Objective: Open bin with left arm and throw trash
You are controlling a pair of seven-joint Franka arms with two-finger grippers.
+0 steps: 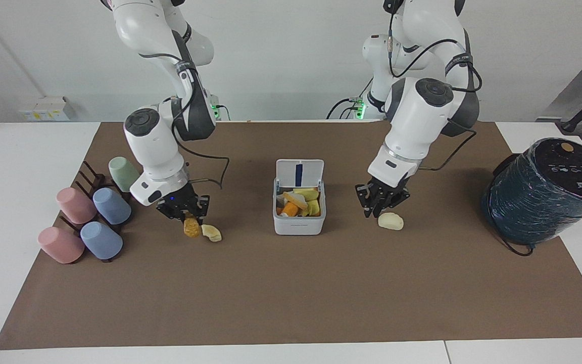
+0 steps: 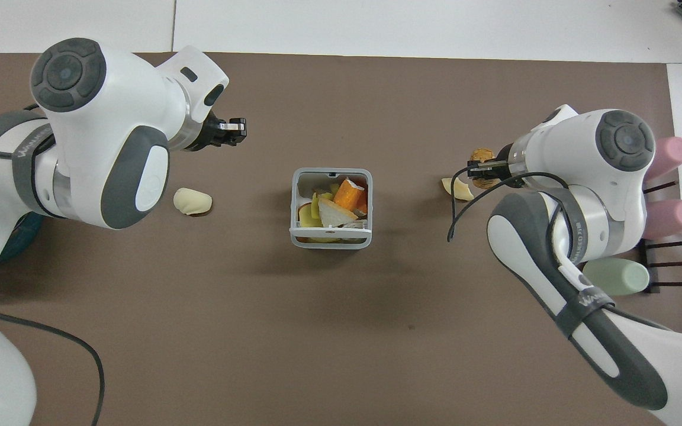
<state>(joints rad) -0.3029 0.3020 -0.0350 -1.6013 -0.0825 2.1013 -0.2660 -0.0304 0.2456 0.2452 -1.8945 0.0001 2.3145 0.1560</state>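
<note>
- Pastel cups [image 1: 91, 222] lie on a dark rack [image 1: 89, 177] at the right arm's end of the brown mat [image 1: 291, 303]. They play no part in the job.
- The right gripper [image 1: 186, 215] hangs well above the mat beside the cups. It is closed on the top of the golden-brown lump [image 1: 191, 228], which hangs down on end, long axis upright.
- The pale yellow peel piece [image 1: 212, 233] lies on the mat, just beside the hanging lump, toward the bin.
- The bin [image 1: 299, 222] sits mid-mat. Its lid [image 1: 299, 174] stands up on the side nearer the robots, blue strip showing. The top is open and scraps are already heaped inside.
- Key relation: from the right gripper the bin lies straight along the table toward the left arm's end, with only the peel piece between. I judge that the carry needs a lift over the bin's wall and then a release.
- The left gripper [image 1: 381, 203] hangs high above the mat near the cream lump [image 1: 390, 221] and holds nothing. Whether it is open or shut I cannot tell.
- The cream lump lies on the mat just past the left gripper, slightly nearer the robots, long axis along the table's length. The left arm is clearly the nearer one to it.
- A dark-teal wrapped cylinder [image 1: 543, 192] stands at the left arm's end.
</note>
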